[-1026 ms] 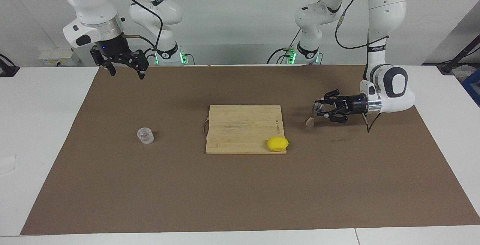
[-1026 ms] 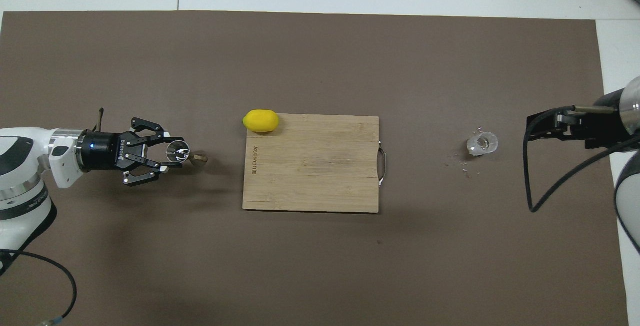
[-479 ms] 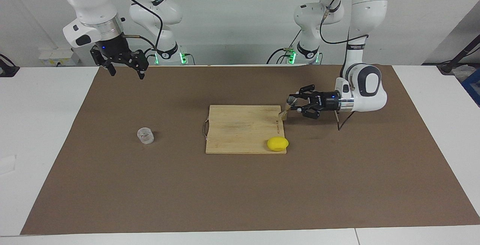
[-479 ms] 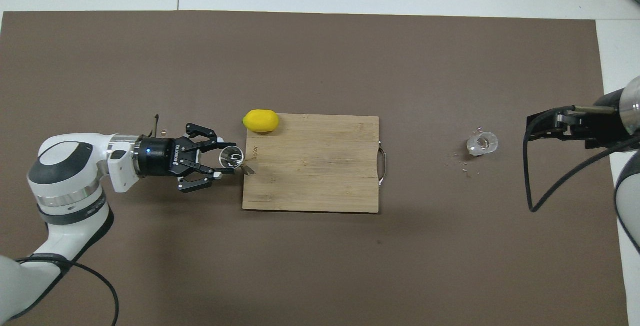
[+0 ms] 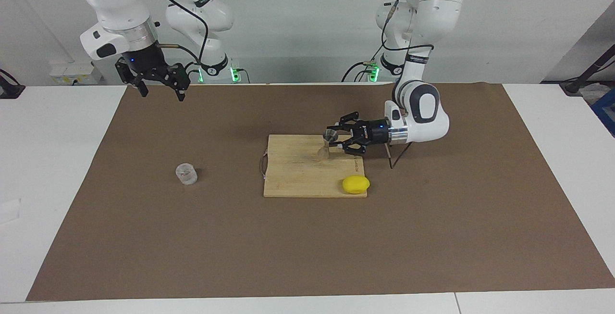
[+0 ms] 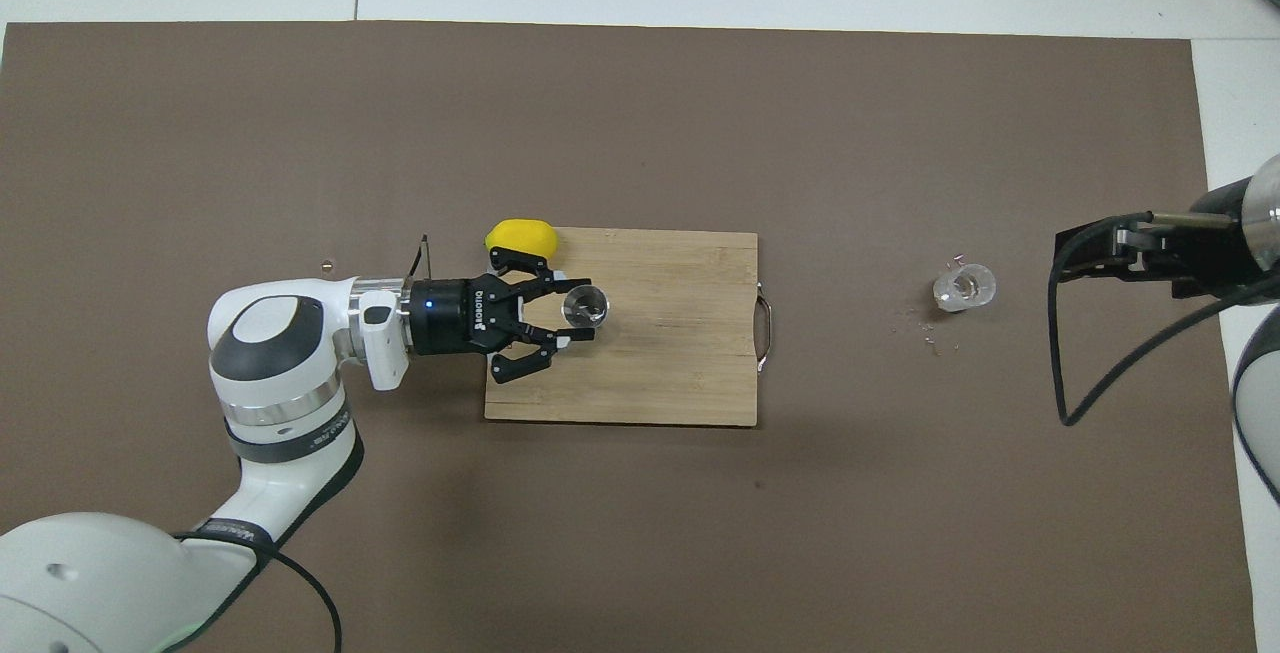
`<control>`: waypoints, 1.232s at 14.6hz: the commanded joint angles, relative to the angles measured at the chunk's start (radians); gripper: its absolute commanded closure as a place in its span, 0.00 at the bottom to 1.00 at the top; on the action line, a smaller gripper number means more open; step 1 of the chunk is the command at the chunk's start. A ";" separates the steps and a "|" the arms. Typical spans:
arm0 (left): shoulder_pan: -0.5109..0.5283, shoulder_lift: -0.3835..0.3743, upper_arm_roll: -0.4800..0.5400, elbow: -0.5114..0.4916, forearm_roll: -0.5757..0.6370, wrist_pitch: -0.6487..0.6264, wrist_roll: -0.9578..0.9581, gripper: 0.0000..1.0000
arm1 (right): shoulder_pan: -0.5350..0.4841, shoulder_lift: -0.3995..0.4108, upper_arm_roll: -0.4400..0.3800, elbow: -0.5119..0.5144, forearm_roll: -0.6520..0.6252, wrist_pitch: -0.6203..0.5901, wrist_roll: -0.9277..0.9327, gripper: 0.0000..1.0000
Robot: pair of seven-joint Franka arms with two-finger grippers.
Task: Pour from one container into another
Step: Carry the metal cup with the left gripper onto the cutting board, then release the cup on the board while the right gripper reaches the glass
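The left gripper grips the jigger upright over the cutting board, carrying it; the glass cup stands on the mat at the board's nine o'clock in the facing view; the right gripper waits, jaws wide; next the jigger likely needs setting down on the cutting board.

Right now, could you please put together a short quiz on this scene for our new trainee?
1. True or false: the left pincer holds the metal jigger over the cutting board.
2. Which thing lies at the board's corner toward the left arm's end of the table? A) the lemon B) the glass cup C) a spoon
3. Fill in: the right pincer hangs open and ____, not holding anything.

Key: 1. True, shut on it. 2. A. 3. Empty; that arm waits, while the glass cup stands on the brown mat toward the right arm's end.
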 commanded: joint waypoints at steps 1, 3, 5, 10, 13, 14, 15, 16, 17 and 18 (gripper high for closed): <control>-0.125 -0.001 0.016 -0.007 -0.143 0.135 0.098 0.64 | -0.023 -0.029 0.004 -0.019 0.008 -0.008 -0.014 0.00; -0.212 0.004 0.016 0.002 -0.247 0.215 0.172 0.63 | -0.023 -0.028 0.004 -0.017 0.009 0.000 -0.011 0.00; -0.260 0.021 0.016 0.011 -0.315 0.286 0.222 0.63 | -0.021 -0.026 0.007 -0.016 0.009 0.008 0.024 0.00; -0.269 0.024 0.016 0.014 -0.326 0.320 0.295 0.63 | -0.021 -0.018 0.005 -0.016 0.008 0.027 0.139 0.00; -0.274 0.025 0.016 0.018 -0.350 0.341 0.340 0.63 | -0.023 -0.009 0.007 -0.025 0.005 0.050 0.305 0.00; -0.274 0.025 0.016 0.018 -0.351 0.341 0.340 0.63 | -0.025 -0.002 0.005 -0.026 0.005 0.057 0.343 0.00; -0.274 0.025 0.016 0.019 -0.351 0.343 0.340 0.62 | -0.029 0.005 0.005 -0.026 0.005 0.061 0.389 0.01; -0.276 0.027 0.016 0.018 -0.351 0.352 0.340 0.48 | -0.034 0.014 0.005 -0.032 0.008 0.072 0.441 0.01; -0.276 0.027 0.016 0.019 -0.351 0.369 0.337 0.19 | -0.046 0.021 0.007 -0.035 0.011 0.075 0.501 0.01; -0.277 0.027 0.016 0.019 -0.351 0.384 0.337 0.00 | -0.052 0.031 0.007 -0.043 0.027 0.077 0.572 0.01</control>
